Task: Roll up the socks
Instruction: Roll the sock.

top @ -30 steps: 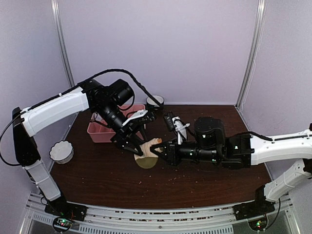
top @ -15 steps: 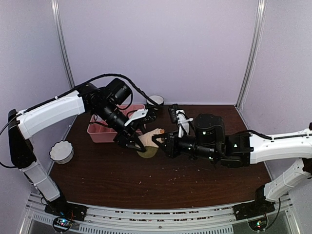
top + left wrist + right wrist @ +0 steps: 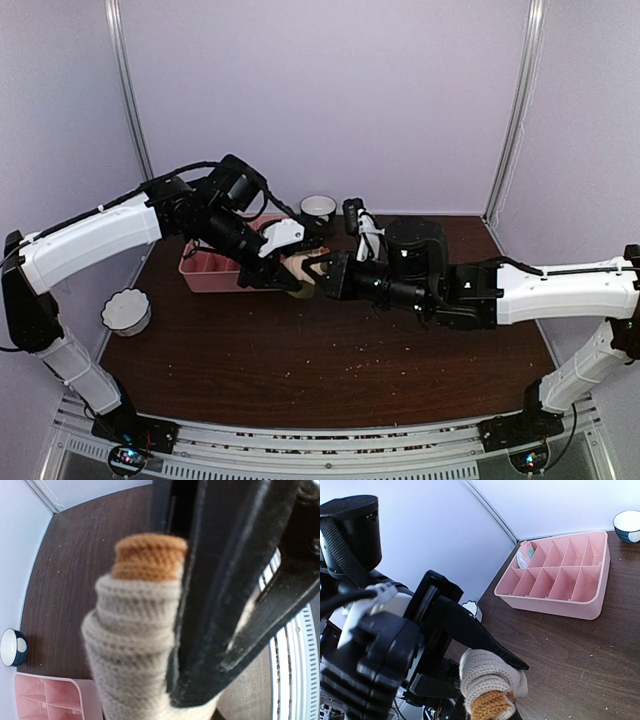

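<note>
Tan sock (image 3: 487,677) looks rolled tight, held in air over tabletop (image 3: 330,370) toward far-left corner, near tray (image 3: 205,272). Left hand (image 3: 290,280) clamped on roll. Right hand (image 3: 322,270) at roll, grip unclear. Next, likely: stow in free compartment, release gently.

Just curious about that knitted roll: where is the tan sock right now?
The tan sock, rolled up, is near the middle of the top view, between the left gripper and right gripper, just right of the pink tray.
</note>
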`<action>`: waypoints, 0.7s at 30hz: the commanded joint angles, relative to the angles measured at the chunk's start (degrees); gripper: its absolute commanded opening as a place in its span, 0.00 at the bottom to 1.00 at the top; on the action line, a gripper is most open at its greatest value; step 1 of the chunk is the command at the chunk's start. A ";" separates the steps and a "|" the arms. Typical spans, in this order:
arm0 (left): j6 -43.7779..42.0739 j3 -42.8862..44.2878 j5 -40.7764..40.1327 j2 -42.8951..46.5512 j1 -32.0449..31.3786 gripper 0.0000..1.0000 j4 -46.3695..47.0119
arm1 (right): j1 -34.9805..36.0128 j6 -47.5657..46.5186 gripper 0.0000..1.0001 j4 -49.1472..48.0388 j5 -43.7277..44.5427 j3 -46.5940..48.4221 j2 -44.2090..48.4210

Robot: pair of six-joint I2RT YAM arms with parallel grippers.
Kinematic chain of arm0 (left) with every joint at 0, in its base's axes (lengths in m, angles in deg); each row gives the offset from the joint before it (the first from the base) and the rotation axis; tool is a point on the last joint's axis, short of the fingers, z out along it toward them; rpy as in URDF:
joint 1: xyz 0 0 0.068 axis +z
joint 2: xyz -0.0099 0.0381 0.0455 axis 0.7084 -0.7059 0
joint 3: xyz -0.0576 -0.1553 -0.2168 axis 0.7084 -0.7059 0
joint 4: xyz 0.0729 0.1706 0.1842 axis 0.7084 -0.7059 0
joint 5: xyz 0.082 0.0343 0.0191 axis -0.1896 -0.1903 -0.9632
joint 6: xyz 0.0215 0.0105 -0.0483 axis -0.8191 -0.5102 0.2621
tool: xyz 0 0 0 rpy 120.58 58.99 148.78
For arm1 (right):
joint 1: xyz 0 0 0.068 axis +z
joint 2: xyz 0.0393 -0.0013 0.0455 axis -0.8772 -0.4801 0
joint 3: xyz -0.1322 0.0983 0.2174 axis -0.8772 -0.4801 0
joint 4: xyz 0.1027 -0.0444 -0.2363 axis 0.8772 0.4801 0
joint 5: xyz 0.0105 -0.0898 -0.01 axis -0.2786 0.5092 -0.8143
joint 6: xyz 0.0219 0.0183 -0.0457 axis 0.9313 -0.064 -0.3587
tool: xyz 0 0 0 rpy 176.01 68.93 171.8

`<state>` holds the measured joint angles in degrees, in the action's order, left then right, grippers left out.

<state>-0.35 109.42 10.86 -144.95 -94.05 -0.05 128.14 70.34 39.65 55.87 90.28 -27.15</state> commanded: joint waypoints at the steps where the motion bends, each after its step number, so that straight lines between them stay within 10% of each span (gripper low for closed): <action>1: -3.22 -1.12 -9.23 0.94 -1.67 0.21 6.15 | -2.06 6.66 0.00 -3.35 -3.41 0.61 0.01; 7: -1.88 -1.59 -19.39 -0.24 -2.73 0.00 10.56 | -3.96 12.60 0.00 -1.86 -6.44 1.44 -1.96; 11: -0.94 0.49 -10.50 -0.17 -2.20 0.00 7.00 | -3.92 9.22 0.41 -1.63 -6.66 1.02 -1.05; 14: -1.83 3.39 4.97 -0.57 -1.36 0.00 0.01 | -3.94 0.75 0.54 -3.82 -9.23 -1.07 1.06; 21: -9.13 11.77 24.72 -5.61 -1.32 0.00 -19.40 | -3.89 -14.17 0.40 -0.30 -16.51 -2.07 6.07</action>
<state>-4.07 115.74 19.95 -147.31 -94.92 -7.31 124.62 66.12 38.63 44.37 88.97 -24.20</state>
